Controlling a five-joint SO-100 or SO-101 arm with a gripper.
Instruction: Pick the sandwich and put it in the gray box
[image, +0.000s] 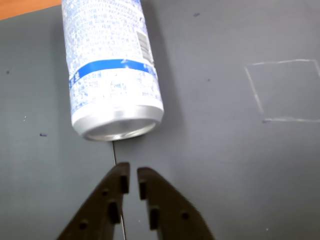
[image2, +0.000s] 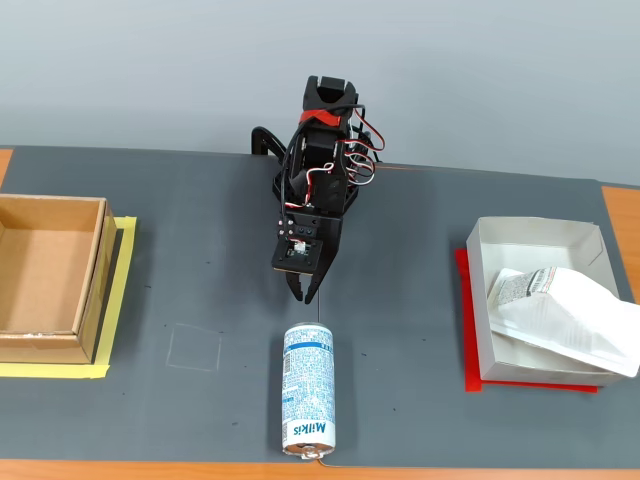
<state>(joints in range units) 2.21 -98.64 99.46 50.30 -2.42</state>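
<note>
Fixed view, left to right: brown box (image2: 45, 275) on yellow tape, empty. Milkis can (image2: 308, 390) lies on its side by the mat's near edge. Gripper (image2: 305, 291) just above it, nearly closed, holding nothing. Open mat between. Sandwich (image2: 560, 312) rests in gray box (image2: 530, 240), overhanging its right wall; task looks done
</note>
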